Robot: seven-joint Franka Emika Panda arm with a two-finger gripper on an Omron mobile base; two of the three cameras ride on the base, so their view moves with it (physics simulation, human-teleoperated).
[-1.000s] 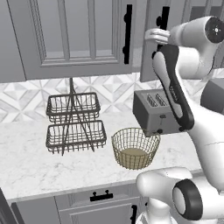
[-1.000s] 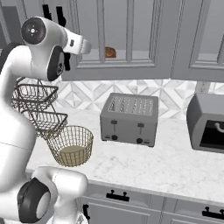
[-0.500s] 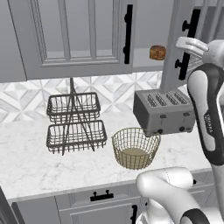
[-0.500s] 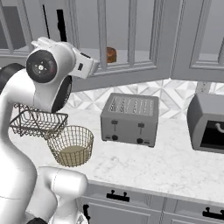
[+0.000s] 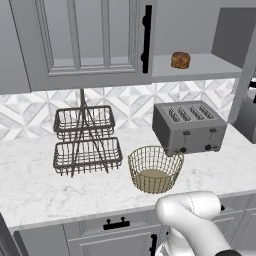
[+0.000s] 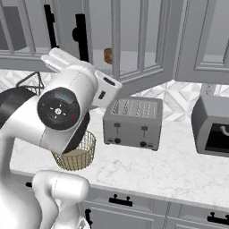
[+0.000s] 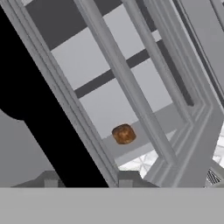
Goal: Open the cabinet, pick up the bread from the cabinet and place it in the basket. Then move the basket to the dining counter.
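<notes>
1. I read no text, label, brand, number or sign on any surface I can see.
2. The round dark cap on the arm joint (image 6: 58,108) carries small coloured marks, possibly symbols; too small to read.

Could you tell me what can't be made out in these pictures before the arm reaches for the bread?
- Bread: in the right base view the open cabinet door frame hides part of it.
- Basket: in the right base view the arm covers its left half.
- Cabinet interior above the shelf: the left base view's top edge cuts it off.
</notes>
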